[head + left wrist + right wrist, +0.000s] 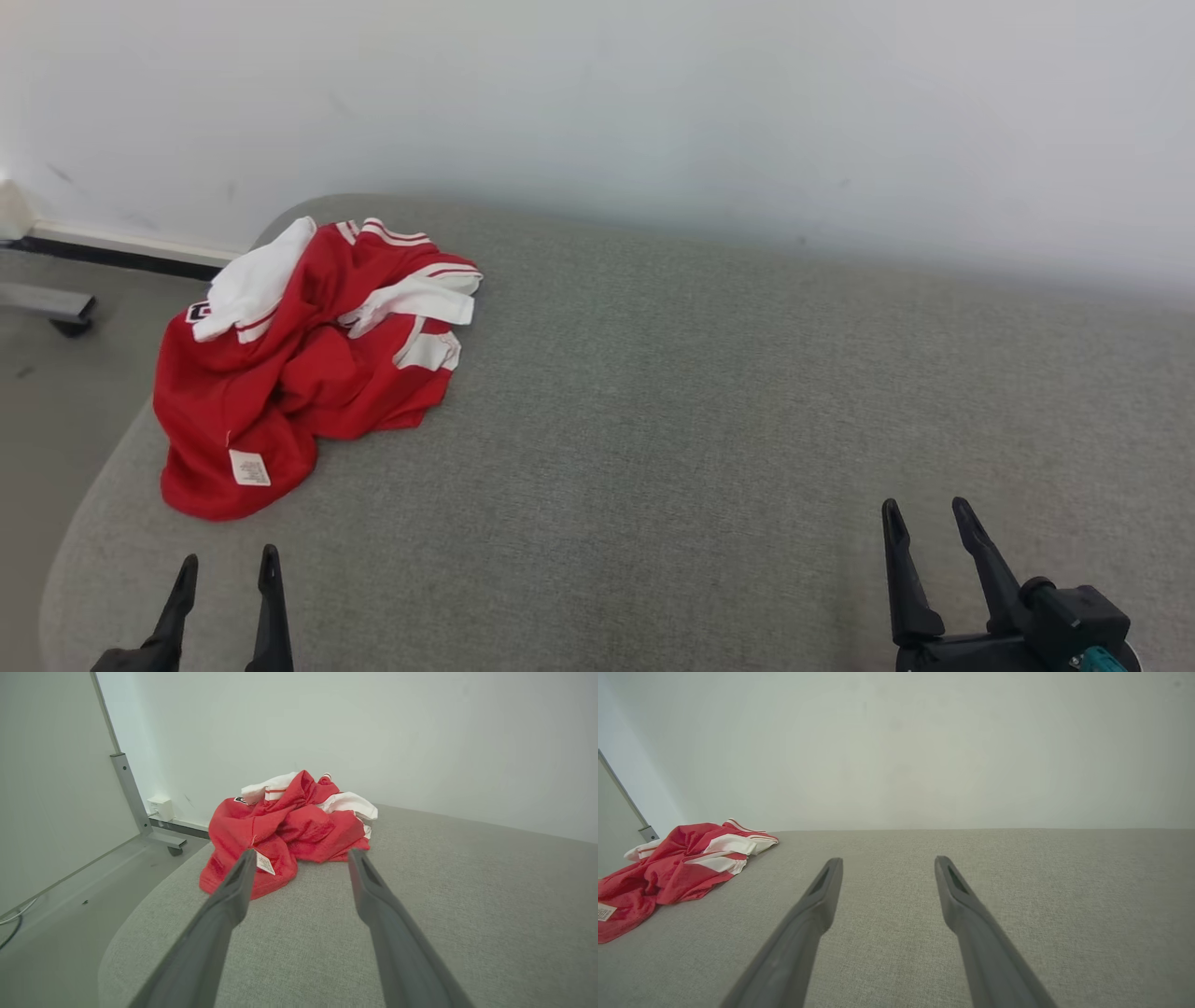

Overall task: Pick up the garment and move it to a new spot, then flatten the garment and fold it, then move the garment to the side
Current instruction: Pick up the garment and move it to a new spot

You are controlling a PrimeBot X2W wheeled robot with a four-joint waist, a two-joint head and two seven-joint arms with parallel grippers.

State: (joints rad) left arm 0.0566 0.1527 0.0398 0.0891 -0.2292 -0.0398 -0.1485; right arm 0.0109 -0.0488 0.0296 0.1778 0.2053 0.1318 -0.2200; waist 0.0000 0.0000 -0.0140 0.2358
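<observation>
Left pincer [230,556] and right pincer [926,504] are held wide, empty; the shirt [308,373] is left crumpled at the far-left corner of the tabletop [672,439], nothing judged done

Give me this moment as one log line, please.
stage: before pickup | garment: crumpled, left on grey cushion | left gripper: open, empty, near garment | right gripper: open, empty
</observation>
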